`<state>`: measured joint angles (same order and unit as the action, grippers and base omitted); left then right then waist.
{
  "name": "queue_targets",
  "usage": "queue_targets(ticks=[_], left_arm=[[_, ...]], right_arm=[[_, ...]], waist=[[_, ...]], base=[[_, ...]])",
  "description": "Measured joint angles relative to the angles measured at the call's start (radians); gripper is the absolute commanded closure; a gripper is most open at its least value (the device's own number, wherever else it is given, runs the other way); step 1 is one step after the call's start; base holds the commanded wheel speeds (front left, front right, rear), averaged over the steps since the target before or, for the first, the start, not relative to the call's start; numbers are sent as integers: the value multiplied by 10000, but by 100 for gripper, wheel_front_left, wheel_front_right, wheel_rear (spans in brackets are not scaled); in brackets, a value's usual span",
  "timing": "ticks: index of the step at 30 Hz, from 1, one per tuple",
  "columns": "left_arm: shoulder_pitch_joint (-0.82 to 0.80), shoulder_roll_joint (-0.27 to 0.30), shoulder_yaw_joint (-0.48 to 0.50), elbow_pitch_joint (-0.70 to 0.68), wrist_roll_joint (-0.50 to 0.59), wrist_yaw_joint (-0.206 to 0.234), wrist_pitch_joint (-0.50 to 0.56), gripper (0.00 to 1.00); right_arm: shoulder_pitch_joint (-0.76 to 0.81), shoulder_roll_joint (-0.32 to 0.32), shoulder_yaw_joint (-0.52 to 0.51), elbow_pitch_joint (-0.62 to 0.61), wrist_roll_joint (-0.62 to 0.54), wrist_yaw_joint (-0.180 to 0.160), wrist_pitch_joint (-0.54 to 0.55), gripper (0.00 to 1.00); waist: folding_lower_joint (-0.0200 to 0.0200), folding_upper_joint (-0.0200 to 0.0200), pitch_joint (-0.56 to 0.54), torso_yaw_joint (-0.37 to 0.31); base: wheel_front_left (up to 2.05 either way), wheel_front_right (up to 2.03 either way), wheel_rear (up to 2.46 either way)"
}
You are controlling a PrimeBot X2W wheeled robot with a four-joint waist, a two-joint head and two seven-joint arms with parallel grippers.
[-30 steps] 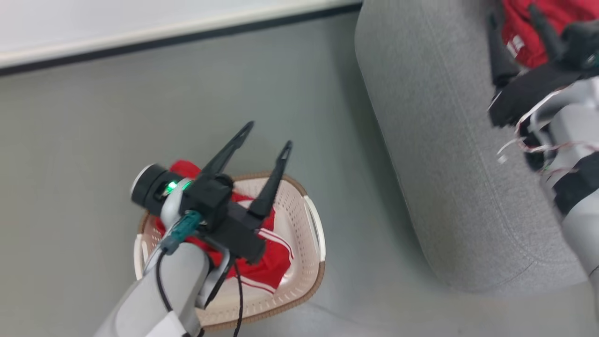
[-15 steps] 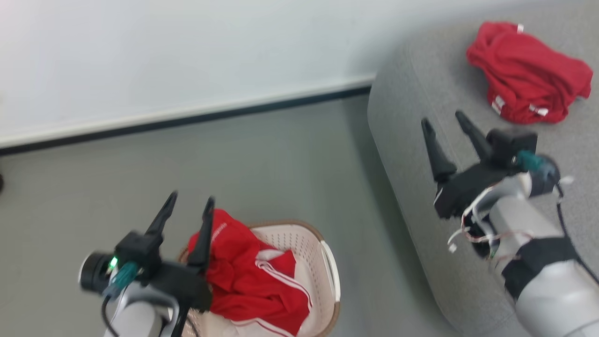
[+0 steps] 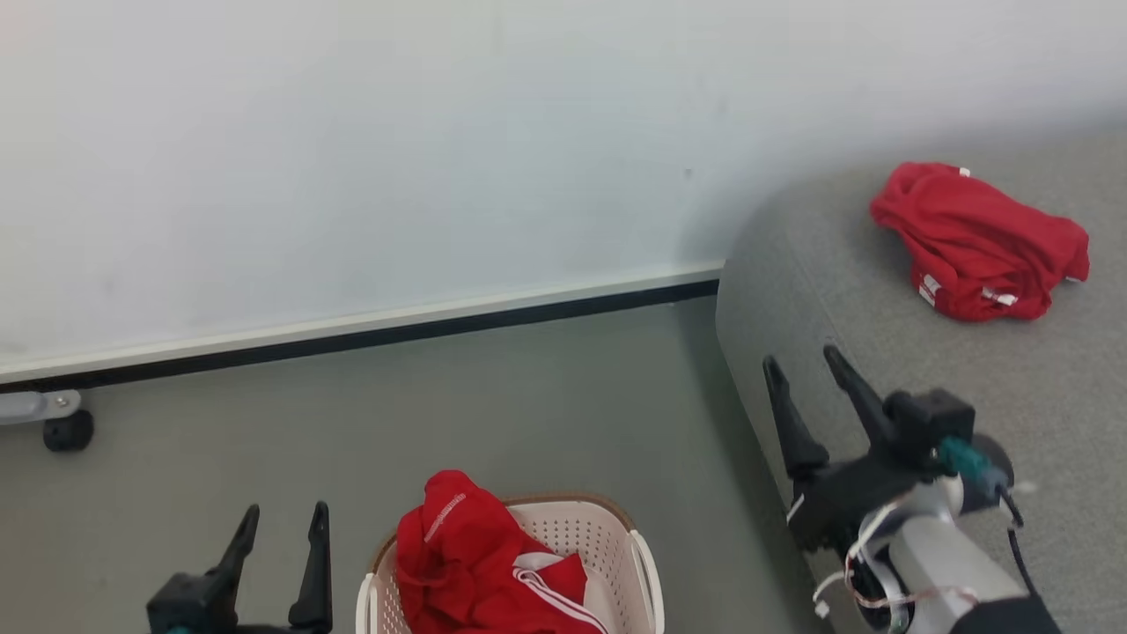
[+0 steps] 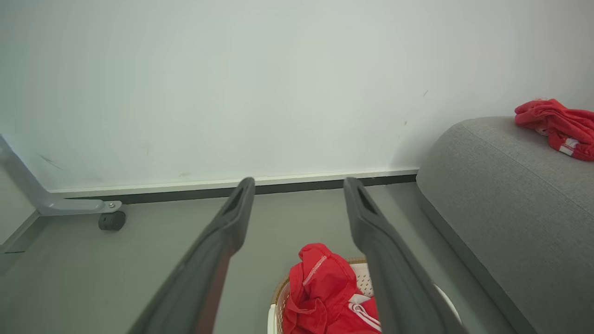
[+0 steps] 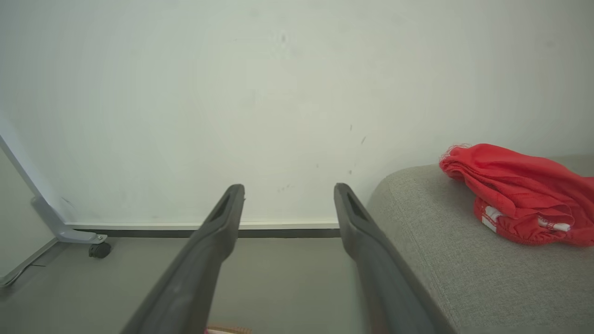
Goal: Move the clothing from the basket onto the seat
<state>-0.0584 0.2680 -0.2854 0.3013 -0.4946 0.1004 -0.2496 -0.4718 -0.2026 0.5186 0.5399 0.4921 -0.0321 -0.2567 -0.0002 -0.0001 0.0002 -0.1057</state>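
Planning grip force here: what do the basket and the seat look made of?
The basket looks like cream moulded plastic, with rows of holes and a brown woven-look rim. The seat seems upholstered in light grey woven fabric, its coarse weave visible.

Free to pass over bare floor [image 3: 528, 423] between laundry basket [image 3: 572, 528] and seat [image 3: 836, 291]; blocked behind by wall [image 3: 440, 132], leftward by caster [image 3: 69, 431].

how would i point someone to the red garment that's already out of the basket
Find the large light grey seat on the right, against the pale wall. The crumpled red garment lies on its top. Unlike the other red clothing, which is heaped in the cream basket on the floor, it sits alone on grey fabric.
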Motion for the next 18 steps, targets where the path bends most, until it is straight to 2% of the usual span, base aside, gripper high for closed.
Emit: queue_targets(ticks=[5,18], left_arm=[[803,-130,278,-568,17,73,-2,0],[1814,-65,1162,-1674,236,157,-2,0]], right_arm=[[1156,-27,-167,-986,-67,-305,2,0],[3040,-198,-500,-3047,-522,-648,0,0]], waist=[[0,0,-285,158],[1,1,-391,323]], base=[[0,0,0],[0,0,0]])
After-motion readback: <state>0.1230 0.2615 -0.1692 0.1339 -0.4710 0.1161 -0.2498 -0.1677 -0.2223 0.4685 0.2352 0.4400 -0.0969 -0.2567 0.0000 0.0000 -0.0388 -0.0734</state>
